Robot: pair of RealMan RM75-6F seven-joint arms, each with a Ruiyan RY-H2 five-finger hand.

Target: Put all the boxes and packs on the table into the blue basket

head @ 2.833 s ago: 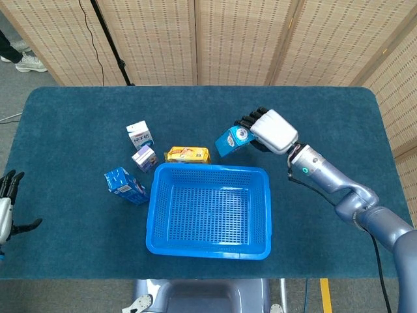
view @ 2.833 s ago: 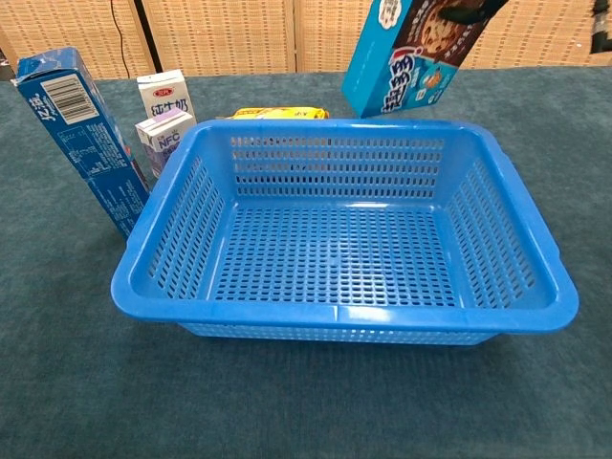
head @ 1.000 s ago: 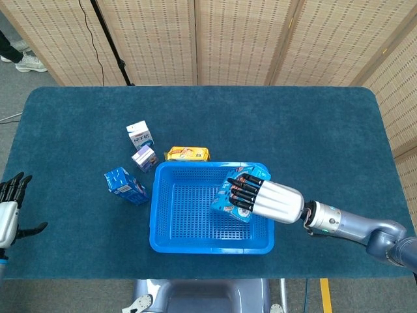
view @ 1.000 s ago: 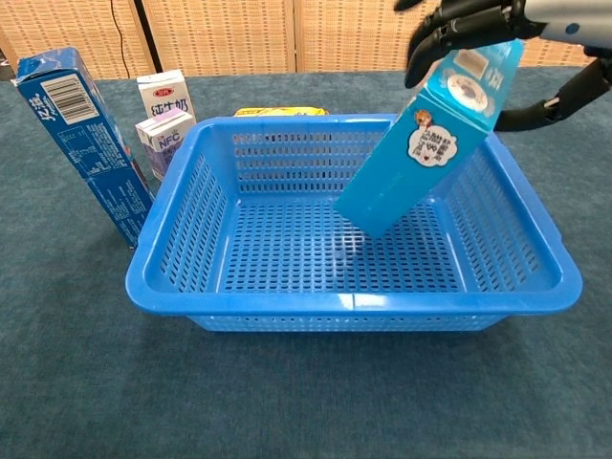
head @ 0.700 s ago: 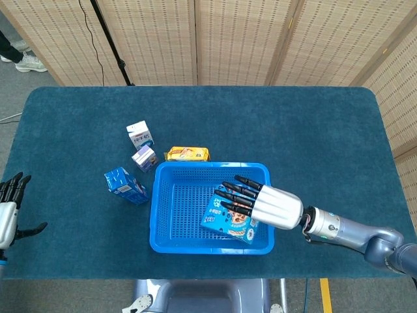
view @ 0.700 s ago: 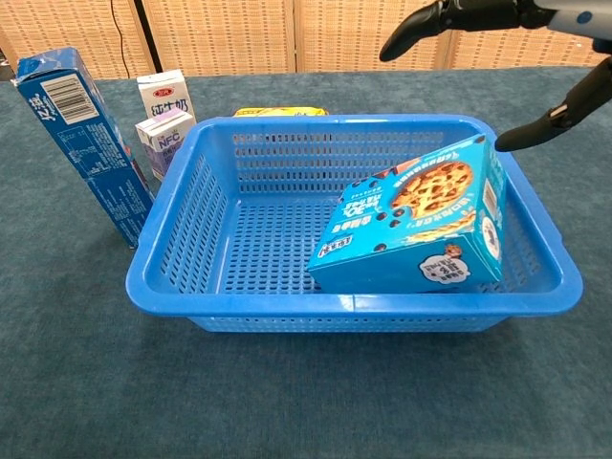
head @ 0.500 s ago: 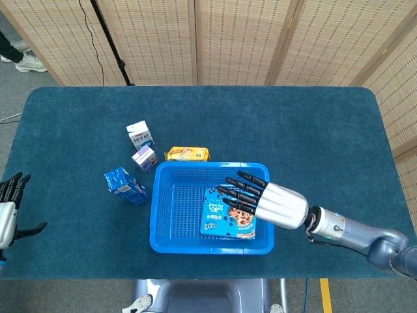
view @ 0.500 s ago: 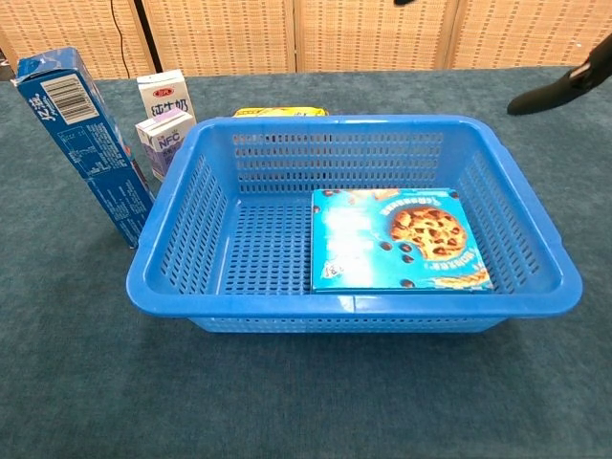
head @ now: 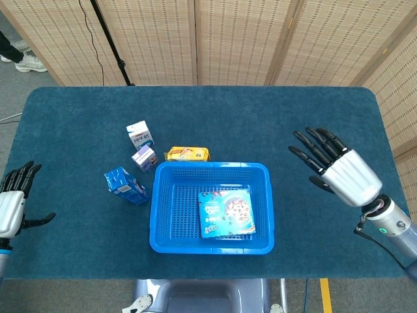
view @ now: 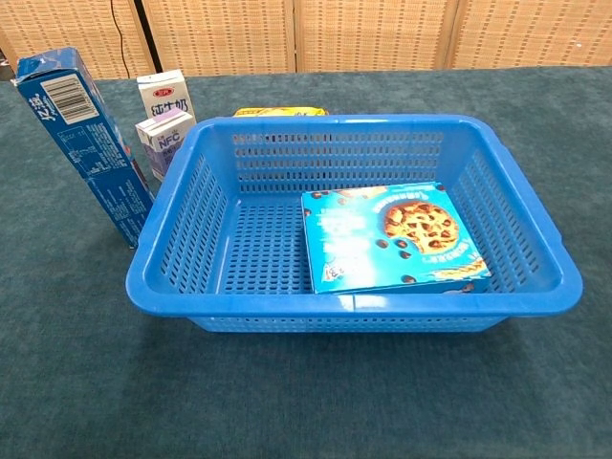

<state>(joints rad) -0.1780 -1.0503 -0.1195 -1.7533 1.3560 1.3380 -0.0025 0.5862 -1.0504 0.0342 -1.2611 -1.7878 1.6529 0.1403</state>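
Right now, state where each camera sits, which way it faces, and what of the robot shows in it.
Head view: high up, looking steeply down on the table; the left hand at the left edge and the right hand, fingers spread, both show.
Chest view: low at the table's near edge, looking obliquely down into the blue basket toward the screens; none of the robot's body shows.
Shared: the basket, the cookie box in it, the tall blue box, two cartons and the yellow pack.
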